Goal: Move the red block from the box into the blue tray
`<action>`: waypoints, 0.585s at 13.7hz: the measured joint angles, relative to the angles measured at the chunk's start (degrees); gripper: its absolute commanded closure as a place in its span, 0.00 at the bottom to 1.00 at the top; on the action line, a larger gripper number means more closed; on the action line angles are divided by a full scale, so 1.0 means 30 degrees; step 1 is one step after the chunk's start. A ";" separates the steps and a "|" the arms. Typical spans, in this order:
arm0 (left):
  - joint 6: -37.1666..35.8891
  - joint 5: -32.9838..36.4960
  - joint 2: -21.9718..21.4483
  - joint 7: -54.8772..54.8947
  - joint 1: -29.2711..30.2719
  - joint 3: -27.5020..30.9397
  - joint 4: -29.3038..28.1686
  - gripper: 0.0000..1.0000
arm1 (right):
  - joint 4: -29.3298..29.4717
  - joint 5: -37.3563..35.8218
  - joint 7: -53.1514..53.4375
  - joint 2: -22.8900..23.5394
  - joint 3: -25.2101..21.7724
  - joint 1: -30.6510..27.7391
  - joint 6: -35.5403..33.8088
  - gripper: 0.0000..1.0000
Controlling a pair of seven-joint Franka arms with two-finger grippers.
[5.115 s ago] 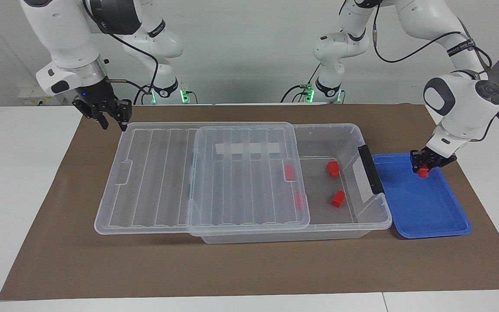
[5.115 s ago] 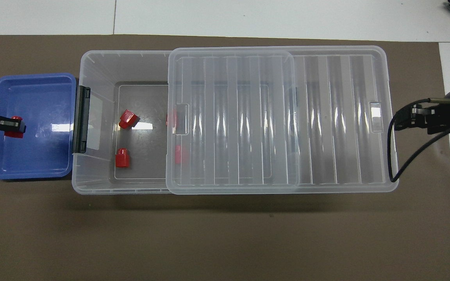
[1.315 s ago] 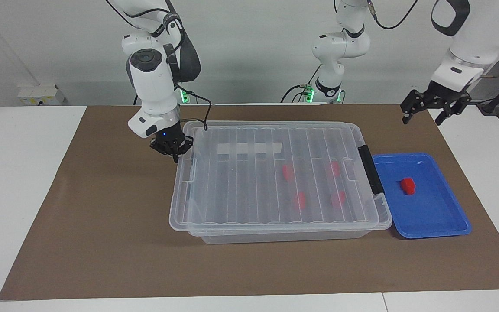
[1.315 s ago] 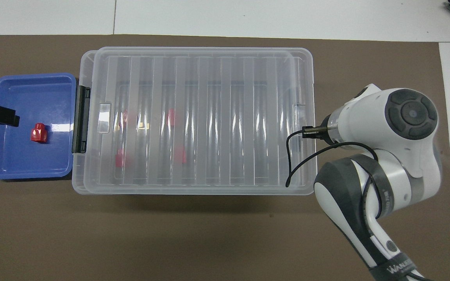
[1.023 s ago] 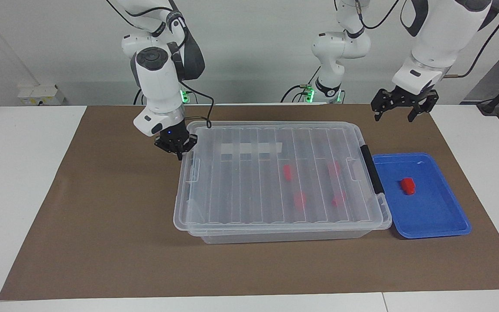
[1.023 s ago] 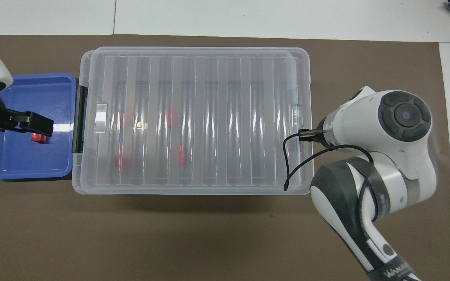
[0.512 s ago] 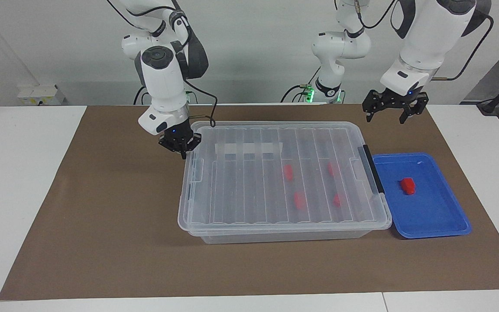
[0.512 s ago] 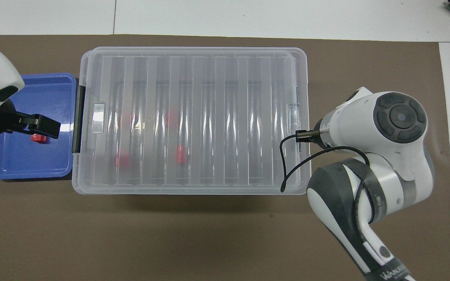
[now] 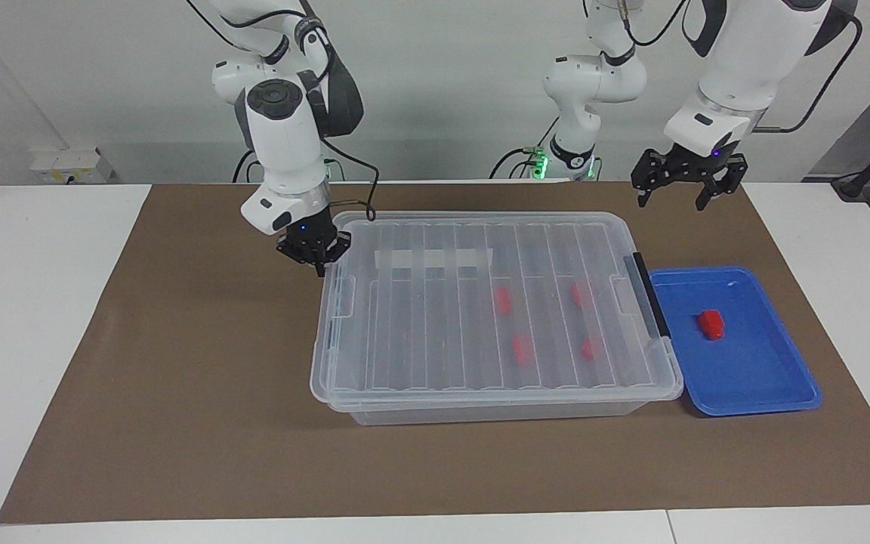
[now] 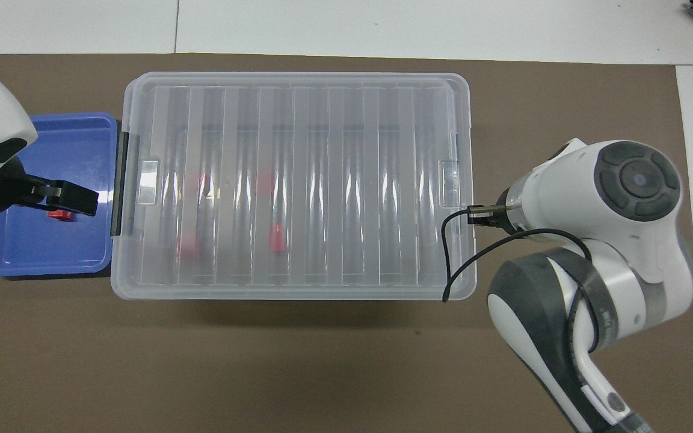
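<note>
Brown matting [image 9: 178, 378] is laid over the white surface [image 9: 35, 302]. Raised high at the blue tray's end of the box, the left claw [image 9: 680, 189] is seen spread wide and empty. Low at the lid [image 9: 442, 317] edge, at the right arm's end of the box [image 9: 480, 412], the right claw [image 9: 319, 261] is pressed together with nothing held. The lid is seen to cover the box fully, with four red blocks [image 9: 523, 349] blurred beneath its ribs. The red block [image 9: 711, 323] is found lying in the blue tray, apart from both claws.
</note>
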 measured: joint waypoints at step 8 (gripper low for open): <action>0.0000 -0.0006 0.0000 0.0000 0.0043 0.0081 -0.0045 0.00 | 0.1111 0.0000 0.0000 -0.1350 -0.0125 -0.2822 -0.2630 0.00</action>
